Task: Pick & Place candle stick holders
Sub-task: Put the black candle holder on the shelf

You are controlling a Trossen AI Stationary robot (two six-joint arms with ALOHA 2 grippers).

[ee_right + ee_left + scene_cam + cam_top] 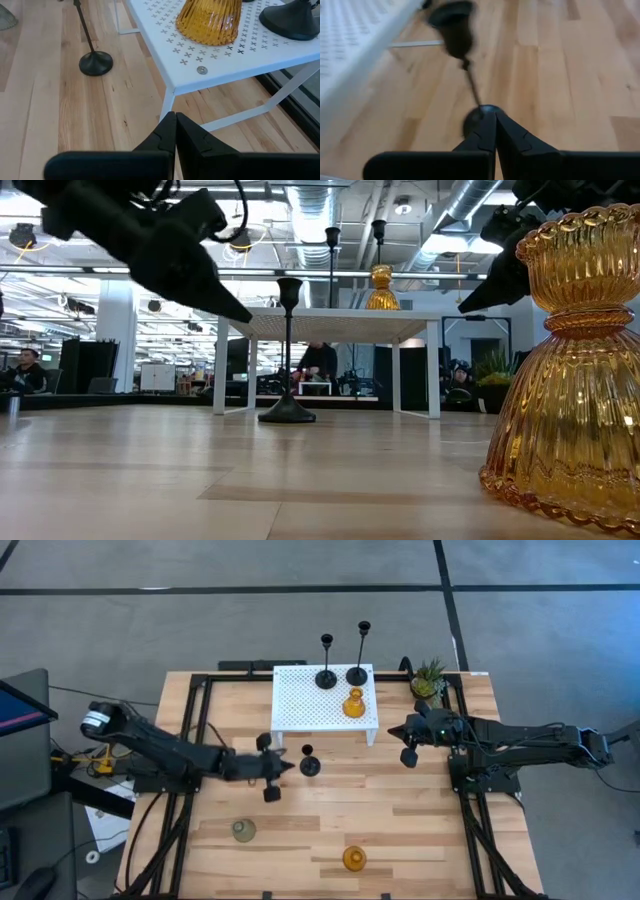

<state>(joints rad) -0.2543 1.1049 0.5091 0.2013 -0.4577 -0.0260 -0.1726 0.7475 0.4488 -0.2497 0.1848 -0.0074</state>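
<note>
A thin black candle holder (308, 764) stands on its round base on the wooden table, in front of the white perforated stand (300, 705). My left gripper (288, 768) is shut and empty just to its left. In the low view (245, 315) it hangs above the table beside the stem (288, 350), and the holder's base shows past its tips in the left wrist view (480, 112). Two more black holders (326, 675) (358, 670) and an amber glass one (354, 703) stand on the stand. My right gripper (392, 732) is shut and empty by the stand's right near leg (167, 107).
A grey-green glass holder (243, 830) and a second amber glass holder (354, 858) stand on the near part of the table. A small potted green plant (428, 680) stands at the far right, beside the stand. Black frame rails run along both table sides.
</note>
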